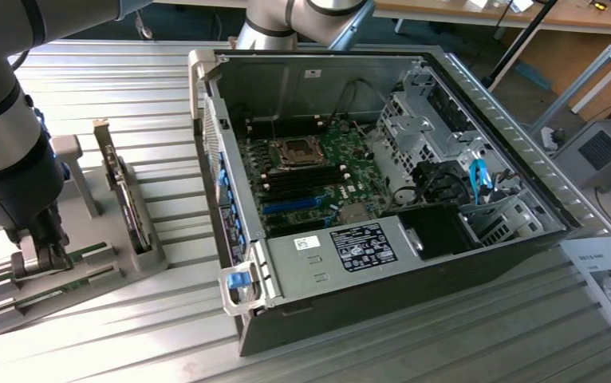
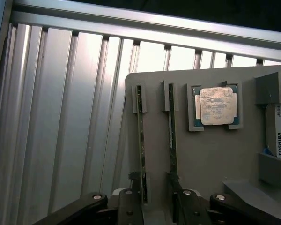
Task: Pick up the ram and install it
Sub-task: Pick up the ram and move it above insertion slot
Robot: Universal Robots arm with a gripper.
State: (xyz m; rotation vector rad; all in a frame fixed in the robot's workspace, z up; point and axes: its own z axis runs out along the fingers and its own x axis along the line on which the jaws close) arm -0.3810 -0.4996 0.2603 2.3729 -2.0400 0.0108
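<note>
Fingers on your gripper [image 2: 158, 199] stand apart, clamping nothing, so centre them squarely on the ram [image 2: 141, 136] standing upright in the slot at the edge of the holder [image 2: 210, 154], clear of its twin [image 2: 171, 136].

Wrist view: drive [image 2: 277, 136] runs off the frame edge, so we read only part of its label. Ram [image 2: 141, 140] and second ram [image 2: 171, 140] stand edge-on, so we can't see chips or markings. Their near ends disappear at the gripper [image 2: 158, 211], itself cropped by the frame. CPU [image 2: 216, 106] print is too faint to read.

Exterior view: arm [image 1: 8, 152] is cut off by the frame and blocks part of the tray [image 1: 124, 267]. Paper [image 1: 609, 279] is cropped at the exterior view's right, text unreadable. Case label [image 1: 359, 243] is too small to read.
</note>
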